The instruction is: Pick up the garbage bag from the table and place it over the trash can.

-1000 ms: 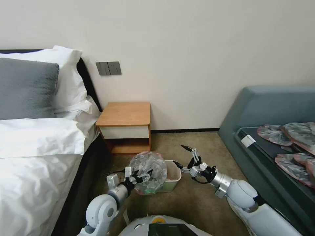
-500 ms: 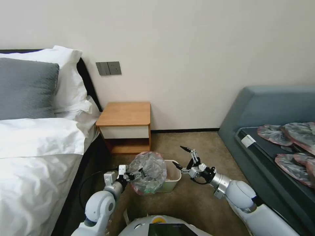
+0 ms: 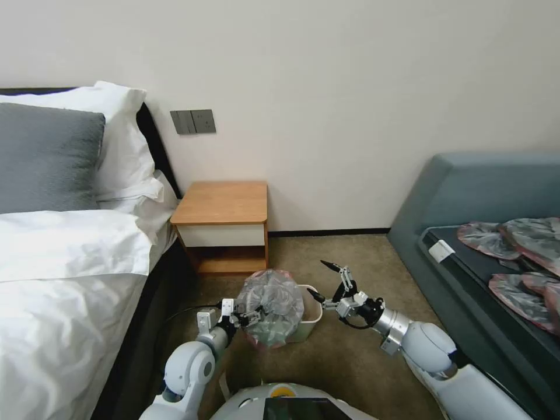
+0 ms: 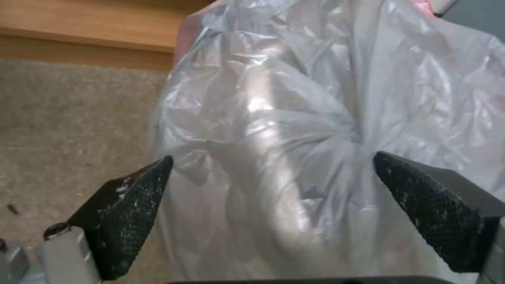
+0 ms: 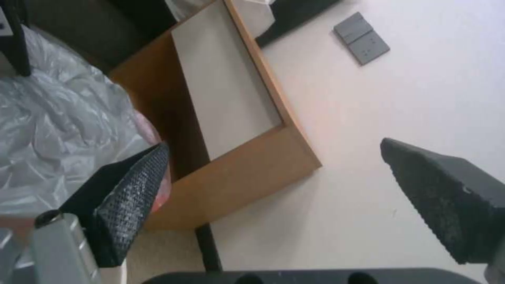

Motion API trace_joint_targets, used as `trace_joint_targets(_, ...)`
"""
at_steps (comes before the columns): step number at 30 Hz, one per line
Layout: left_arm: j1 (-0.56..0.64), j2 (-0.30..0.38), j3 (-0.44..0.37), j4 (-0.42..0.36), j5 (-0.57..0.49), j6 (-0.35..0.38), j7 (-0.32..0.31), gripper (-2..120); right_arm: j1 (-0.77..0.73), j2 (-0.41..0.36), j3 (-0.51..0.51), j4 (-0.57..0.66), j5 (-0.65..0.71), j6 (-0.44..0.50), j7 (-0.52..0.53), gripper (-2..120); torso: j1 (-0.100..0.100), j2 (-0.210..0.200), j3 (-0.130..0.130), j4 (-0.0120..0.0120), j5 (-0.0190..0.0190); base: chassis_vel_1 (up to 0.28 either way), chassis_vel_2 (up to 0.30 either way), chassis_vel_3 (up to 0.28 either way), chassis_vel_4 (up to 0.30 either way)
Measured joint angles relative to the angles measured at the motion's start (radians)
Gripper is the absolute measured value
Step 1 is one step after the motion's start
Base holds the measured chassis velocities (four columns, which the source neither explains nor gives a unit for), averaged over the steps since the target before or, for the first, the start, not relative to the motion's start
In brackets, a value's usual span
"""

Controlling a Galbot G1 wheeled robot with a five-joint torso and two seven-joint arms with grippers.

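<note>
Wrinkly translucent grey film bag, pinkish rim (image 3: 272, 303), bunched over near side of small beige plastic bin (image 3: 310, 318) on carpet, well off orange-brown wooden nightstand (image 3: 223, 202). Left end effector (image 3: 252, 315) spread wide against film, apparently not pinching. Right end effector (image 3: 326, 280) wide at bin's right rim. Step: draping. Next needs rim stretched over far edge.

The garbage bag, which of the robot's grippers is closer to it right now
Left. The left gripper sits open right against the garbage bag, its film bulging between the fingers. The right gripper hangs open beside the trash can's right rim, clear of the bag.
</note>
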Motion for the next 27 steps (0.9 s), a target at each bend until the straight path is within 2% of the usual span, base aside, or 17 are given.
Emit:
trace_joint_targets(13, 0.005, 0.000, -0.025, -0.022, -0.005, -0.015, -0.014, 95, -0.001, 0.009, -0.002, -0.004, -0.003, 0.006, 0.000, 100, 0.000, 0.000, 0.000, 0.0000, -0.0001, 0.000, 0.000, 0.000, 0.000)
trace_joint_targets(22, -0.025, -0.018, -0.023, 0.032, 0.006, 0.006, -0.015, 93, -0.010, 0.015, 0.000, -0.002, -0.008, 0.009, 0.000, 100, 0.000, 0.000, 0.000, 0.0000, -0.0001, 0.000, 0.000, 0.000, 0.000)
trace_joint_targets(26, -0.041, -0.036, -0.008, 0.049, 0.019, 0.024, -0.015, 89, -0.013, 0.019, 0.001, 0.000, -0.011, 0.011, 0.000, 100, 0.000, 0.000, 0.000, 0.0000, 0.0000, 0.000, 0.000, 0.000, 0.000)
trace_joint_targets(27, -0.045, -0.044, -0.001, 0.055, 0.020, 0.028, -0.013, 83, -0.014, 0.020, 0.000, 0.001, -0.012, 0.011, 0.000, 100, 0.000, 0.000, 0.000, 0.0000, 0.0000, 0.000, 0.000, 0.000, 0.000)
